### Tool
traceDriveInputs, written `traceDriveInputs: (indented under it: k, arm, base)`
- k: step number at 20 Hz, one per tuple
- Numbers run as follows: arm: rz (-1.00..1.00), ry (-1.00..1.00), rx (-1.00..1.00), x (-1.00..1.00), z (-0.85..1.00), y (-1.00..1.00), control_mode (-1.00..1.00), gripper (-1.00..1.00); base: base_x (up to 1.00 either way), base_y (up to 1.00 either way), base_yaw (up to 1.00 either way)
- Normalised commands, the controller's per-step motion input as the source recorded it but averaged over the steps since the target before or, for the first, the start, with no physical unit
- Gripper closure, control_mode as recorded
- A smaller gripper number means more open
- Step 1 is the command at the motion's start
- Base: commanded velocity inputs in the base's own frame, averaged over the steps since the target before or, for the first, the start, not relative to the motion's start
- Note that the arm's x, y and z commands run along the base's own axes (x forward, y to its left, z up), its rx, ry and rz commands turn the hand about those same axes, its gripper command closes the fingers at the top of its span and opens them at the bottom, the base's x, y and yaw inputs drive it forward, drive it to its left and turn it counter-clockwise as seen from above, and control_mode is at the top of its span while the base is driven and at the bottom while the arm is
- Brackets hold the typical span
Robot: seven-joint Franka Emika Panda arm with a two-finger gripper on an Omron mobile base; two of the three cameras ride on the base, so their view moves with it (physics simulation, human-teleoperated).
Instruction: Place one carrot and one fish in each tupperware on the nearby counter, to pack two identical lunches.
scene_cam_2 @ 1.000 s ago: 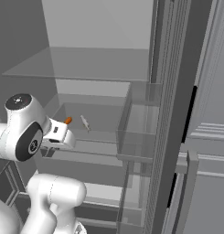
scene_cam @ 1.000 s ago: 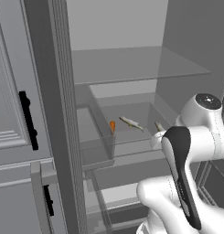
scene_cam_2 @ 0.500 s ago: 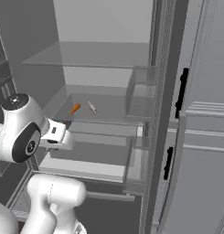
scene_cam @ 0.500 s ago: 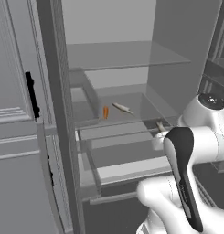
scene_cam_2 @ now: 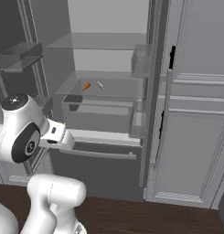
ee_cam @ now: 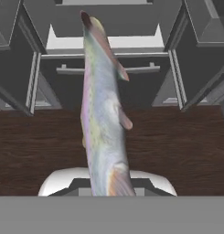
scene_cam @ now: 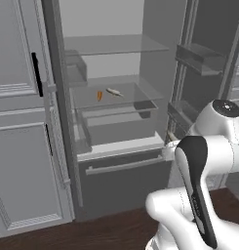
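Fish (ee_cam: 102,114) is clamped tail-first in the pincer (ee_cam: 109,189). Second fish (scene_cam: 113,92) lies beside the carrot (scene_cam: 99,95) on the fridge shelf (scene_cam: 135,90).

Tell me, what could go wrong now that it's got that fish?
The fish sticks far out past the gripper, which seems to pinch only its tail end, so it might swing or slip onto the wooden floor. One carrot and another fish lie on the fridge shelf; tupperware is not in sight.
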Motion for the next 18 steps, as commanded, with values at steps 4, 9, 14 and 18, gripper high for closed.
traceDriveInputs:
  k: [4,9,14,18]
  arm:
    - [0.00,0.00,0.00,0.00,0.00,0.00,1.00,1.00]
    - [0.00,0.00,0.00,0.00,0.00,0.00,1.00,1.00]
    - [0.00,0.00,0.00,0.00,0.00,0.00,1.00,1.00]
    - [0.00,0.00,0.00,0.00,0.00,0.00,1.00,1.00]
  base:
    - [-0.99,0.00,-0.12]
    - [-0.71,-0.04,-0.47]
    - [-0.07,-0.31,-0.85]
    - [0.33,-0.52,-0.74]
